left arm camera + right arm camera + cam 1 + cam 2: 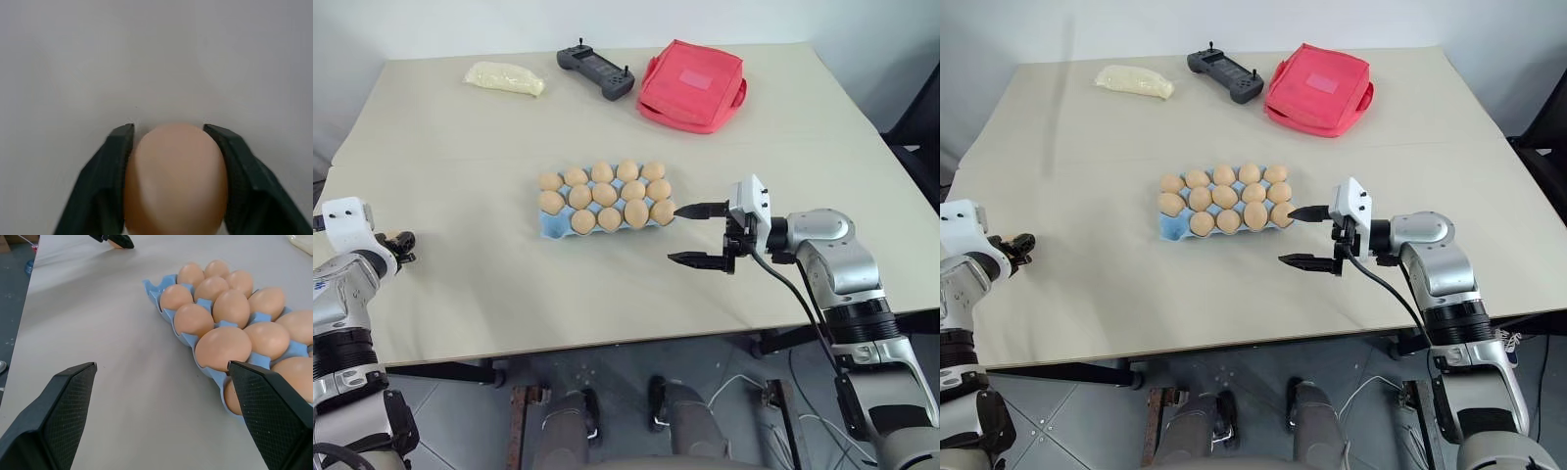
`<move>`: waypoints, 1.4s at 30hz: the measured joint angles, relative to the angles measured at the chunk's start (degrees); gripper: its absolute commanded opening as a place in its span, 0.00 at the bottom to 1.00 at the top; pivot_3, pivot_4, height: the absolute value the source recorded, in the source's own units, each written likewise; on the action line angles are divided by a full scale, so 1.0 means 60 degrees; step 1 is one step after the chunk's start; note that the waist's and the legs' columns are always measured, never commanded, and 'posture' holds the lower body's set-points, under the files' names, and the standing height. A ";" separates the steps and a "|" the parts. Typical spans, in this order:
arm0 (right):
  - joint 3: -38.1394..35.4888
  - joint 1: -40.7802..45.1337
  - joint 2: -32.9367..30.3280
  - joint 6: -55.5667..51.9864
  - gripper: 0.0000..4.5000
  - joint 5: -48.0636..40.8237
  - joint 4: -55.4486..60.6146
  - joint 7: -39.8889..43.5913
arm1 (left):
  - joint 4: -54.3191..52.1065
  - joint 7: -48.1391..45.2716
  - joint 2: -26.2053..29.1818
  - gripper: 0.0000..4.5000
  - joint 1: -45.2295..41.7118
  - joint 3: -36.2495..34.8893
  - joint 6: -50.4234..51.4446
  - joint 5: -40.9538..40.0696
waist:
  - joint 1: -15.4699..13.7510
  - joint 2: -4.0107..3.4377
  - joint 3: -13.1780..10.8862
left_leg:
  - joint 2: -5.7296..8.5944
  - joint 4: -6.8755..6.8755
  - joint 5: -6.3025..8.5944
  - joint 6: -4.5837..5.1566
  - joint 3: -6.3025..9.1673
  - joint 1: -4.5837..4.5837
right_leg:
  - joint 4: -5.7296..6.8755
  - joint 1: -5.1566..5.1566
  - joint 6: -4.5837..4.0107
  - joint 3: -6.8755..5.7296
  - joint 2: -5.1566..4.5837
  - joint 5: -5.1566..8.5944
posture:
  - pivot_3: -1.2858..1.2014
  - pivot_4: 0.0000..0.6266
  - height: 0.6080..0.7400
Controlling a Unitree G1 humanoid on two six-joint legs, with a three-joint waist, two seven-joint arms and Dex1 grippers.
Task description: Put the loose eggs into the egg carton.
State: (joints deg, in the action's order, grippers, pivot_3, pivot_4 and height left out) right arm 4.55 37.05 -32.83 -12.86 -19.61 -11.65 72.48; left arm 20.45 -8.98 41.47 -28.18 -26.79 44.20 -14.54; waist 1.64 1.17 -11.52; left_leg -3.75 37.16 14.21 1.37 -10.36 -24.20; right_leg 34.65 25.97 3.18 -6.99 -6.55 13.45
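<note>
A smooth tan egg is sitting clenched in the left gripper, at about nine o'clock from the blue carton, apparently nearly full. The right gripper is hanging open.

A red pouch, black controller and pale bag lie at the table's far edge.

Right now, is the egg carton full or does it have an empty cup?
Not full. The egg carton holds fourteen eggs; its near-left corner cup shows bare blue. The left gripper is shut on one more egg.
</note>
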 measured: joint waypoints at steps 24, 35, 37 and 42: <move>-0.0481 -0.1190 -0.0127 -0.0214 1.00 -0.0146 0.1181 -0.0918 | -0.2734 -0.4365 -0.1308 0.39 -0.0921 0.3030 -0.0637 -0.1621 | -0.0004 0.0000 0.0000 | 0.0007 0.0020 -0.0044 -0.0019 -0.0033 0.0013 | 0.0036 0.0004 0.0002 0.0037 0.0035 -0.0002 | 0.52 0.24 1.00; -0.0726 -0.1587 -0.0331 -0.0491 1.00 -0.0324 0.1774 -0.1370 | -0.1733 -0.4698 -0.1678 0.61 -0.1343 0.3508 -0.1206 -0.1426 | -0.0010 0.0000 0.0000 | 0.0009 0.0024 -0.0044 -0.0014 -0.0030 0.0009 | 0.0038 0.0004 0.0003 0.0030 0.0037 -0.0002 | 0.52 0.24 1.00; -0.0749 -0.1632 -0.0337 -0.0536 1.00 -0.0334 0.1863 -0.1410 | -0.1680 -0.4728 -0.1690 0.74 -0.1367 0.3553 -0.1258 -0.1355 | -0.0004 0.0001 0.0000 | 0.0008 0.0024 -0.0043 -0.0013 -0.0029 0.0010 | 0.0039 0.0004 0.0002 0.0032 0.0035 -0.0002 | 0.52 0.24 1.00; -0.0755 -0.1766 -0.0345 -0.0581 1.00 -0.0343 0.1902 -0.1460 | -0.1546 -0.4778 -0.1674 0.99 -0.1508 0.3538 -0.1337 -0.1276 | -0.0008 0.0001 0.0000 | 0.0010 0.0024 -0.0029 0.0012 -0.0026 0.0008 | 0.0038 0.0003 0.0002 0.0029 0.0035 -0.0002 | 0.52 0.24 1.00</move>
State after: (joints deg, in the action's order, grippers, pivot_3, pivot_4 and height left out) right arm 0.02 26.45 -34.90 -16.34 -21.67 -0.24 63.72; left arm 11.18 -37.65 31.43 -37.23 -5.56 36.18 -22.19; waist 1.59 1.18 -11.52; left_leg -3.68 37.30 14.04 1.44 -10.51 -24.15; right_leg 34.88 25.99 3.19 -6.81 -6.33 13.44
